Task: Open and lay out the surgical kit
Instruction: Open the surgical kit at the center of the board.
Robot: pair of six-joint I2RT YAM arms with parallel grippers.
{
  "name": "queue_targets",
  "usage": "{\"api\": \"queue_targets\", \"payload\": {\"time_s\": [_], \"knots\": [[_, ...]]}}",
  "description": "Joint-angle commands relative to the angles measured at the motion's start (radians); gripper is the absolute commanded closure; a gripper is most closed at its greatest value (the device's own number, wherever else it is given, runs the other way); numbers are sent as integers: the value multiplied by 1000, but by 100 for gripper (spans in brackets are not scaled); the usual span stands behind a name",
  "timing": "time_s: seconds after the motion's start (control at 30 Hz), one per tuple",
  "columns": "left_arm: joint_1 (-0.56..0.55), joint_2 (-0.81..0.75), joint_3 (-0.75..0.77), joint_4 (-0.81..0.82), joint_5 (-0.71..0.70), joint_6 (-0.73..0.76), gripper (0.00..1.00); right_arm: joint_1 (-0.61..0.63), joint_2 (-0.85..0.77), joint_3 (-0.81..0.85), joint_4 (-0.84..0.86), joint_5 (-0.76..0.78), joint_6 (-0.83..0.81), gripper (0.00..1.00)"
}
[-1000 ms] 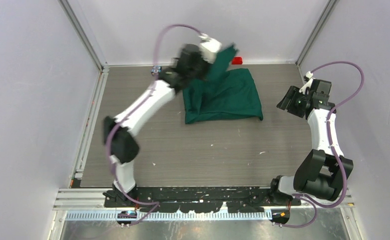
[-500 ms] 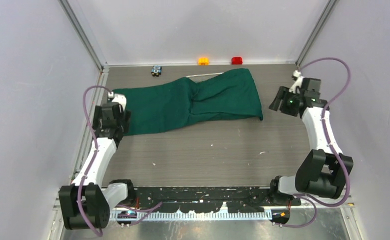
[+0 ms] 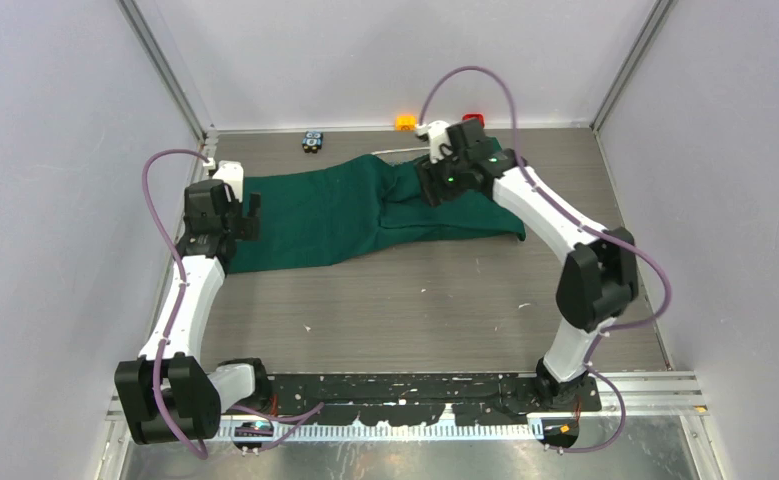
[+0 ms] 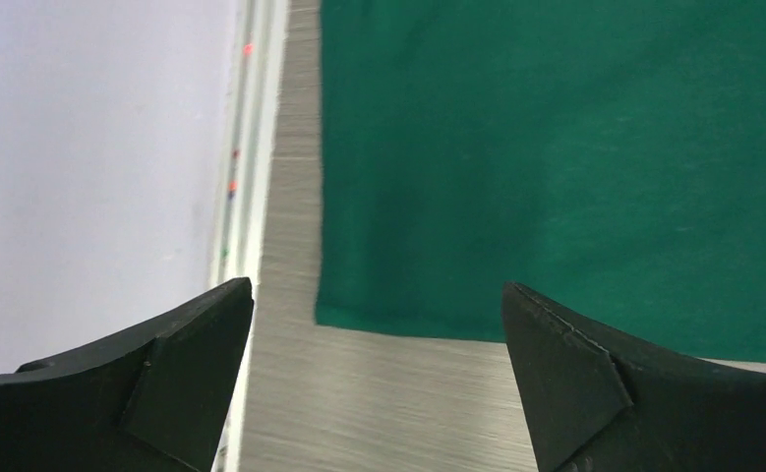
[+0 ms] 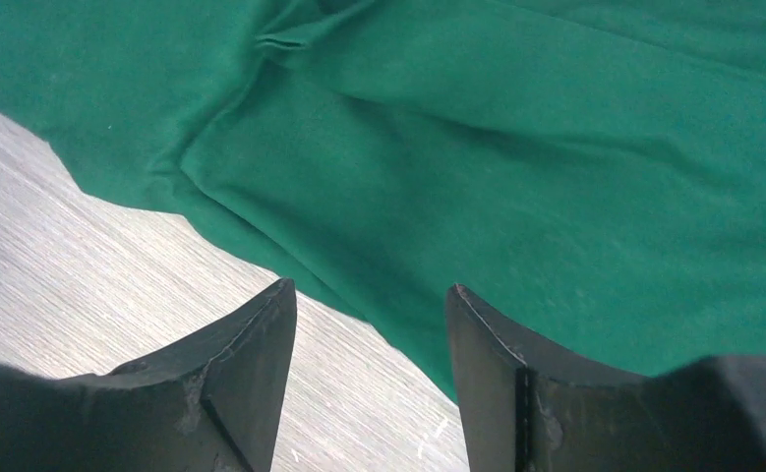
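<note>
The surgical kit shows as a dark green cloth wrap (image 3: 365, 205), with one flap spread flat to the left and the rest bunched over a low mound on the right. My left gripper (image 3: 246, 210) hovers open at the flap's left end. In the left wrist view the left gripper (image 4: 377, 287) stands wide above the cloth's (image 4: 556, 157) corner with nothing between the fingers. My right gripper (image 3: 429, 188) hangs open over the fold at the wrap's middle. The right wrist view shows the right gripper (image 5: 369, 287) empty, just above the cloth's (image 5: 516, 177) edge.
Small blocks sit along the back edge: black-blue (image 3: 312, 141), orange (image 3: 405, 122) and red (image 3: 473, 119). A thin white edge (image 3: 403, 152) peeks out behind the cloth. The left wall rail (image 4: 251, 147) runs close beside my left gripper. Bare table (image 3: 415, 310) lies in front of the wrap.
My left gripper pulled a cloth flap from the back over to the left, laid it flat and let go. The right arm swung from the right side to above the wrap's middle.
</note>
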Motion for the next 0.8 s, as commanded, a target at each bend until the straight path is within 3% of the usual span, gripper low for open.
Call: {"api": "queue_targets", "payload": {"time_s": [0.0, 0.3, 0.77], "knots": [[3, -13, 36, -31, 196, -93, 0, 100, 105, 117, -77, 57, -108, 39], [2, -57, 9, -10, 341, -128, 0, 147, 295, 281, -215, 9, -166, 45], [3, -56, 0, 1, 377, -138, 0, 146, 348, 293, -213, 66, -187, 51]]}}
